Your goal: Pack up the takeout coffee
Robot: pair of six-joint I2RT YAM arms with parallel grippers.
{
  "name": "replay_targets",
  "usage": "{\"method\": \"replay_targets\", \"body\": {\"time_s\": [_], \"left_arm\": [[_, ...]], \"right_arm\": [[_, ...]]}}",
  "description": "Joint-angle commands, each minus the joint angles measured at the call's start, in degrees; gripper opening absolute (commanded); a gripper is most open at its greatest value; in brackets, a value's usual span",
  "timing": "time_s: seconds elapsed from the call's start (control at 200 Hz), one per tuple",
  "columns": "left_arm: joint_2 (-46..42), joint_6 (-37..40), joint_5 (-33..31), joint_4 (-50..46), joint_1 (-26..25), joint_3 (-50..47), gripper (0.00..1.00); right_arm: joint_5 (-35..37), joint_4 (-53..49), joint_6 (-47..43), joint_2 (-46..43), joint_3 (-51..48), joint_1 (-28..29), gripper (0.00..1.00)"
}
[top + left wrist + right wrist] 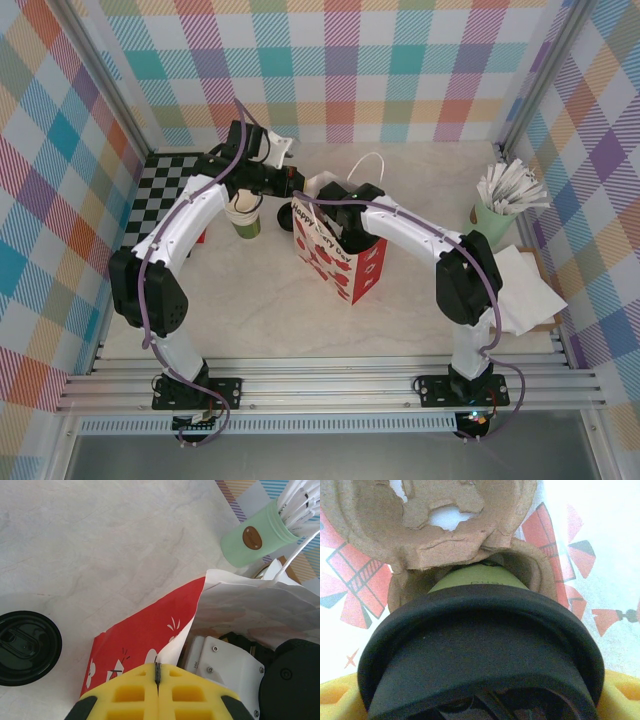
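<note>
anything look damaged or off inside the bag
Yes. The brown cardboard cup holder around the takeout coffee inside the bag is torn. It has a ragged-edged hole near its top, with white showing through. No spill is visible.

The desk (270, 300) is a pale, marbled cream surface. At the upper left of the top view a black-and-white checkered mat (165, 185) lies on it. Just right of the mat stands a stack of cream-and-green cups (245, 218). A red-and-white paper bag (335, 262) stands upright at the centre. At the right edge are a mint cup of white sticks (492, 222) and, below it, white paper sheets (525, 285). The left wrist view shows a round black lid (22, 647) at its lower left.
</note>
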Motion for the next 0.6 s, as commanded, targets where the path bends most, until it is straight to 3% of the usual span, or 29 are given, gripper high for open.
{"method": "replay_targets", "body": {"time_s": [0.0,0.595], "left_arm": [[1.4,0.0,0.9,-1.8,0.3,-0.1,0.0],[1.6,0.1,1.0,-1.8,0.3,0.1,0.0]], "right_arm": [[0.7,0.9,-0.4,0.3,-1.5,-0.1,0.22],[0.9,1.4,-0.3,0.3,-2.1,-0.1,0.22]]}}
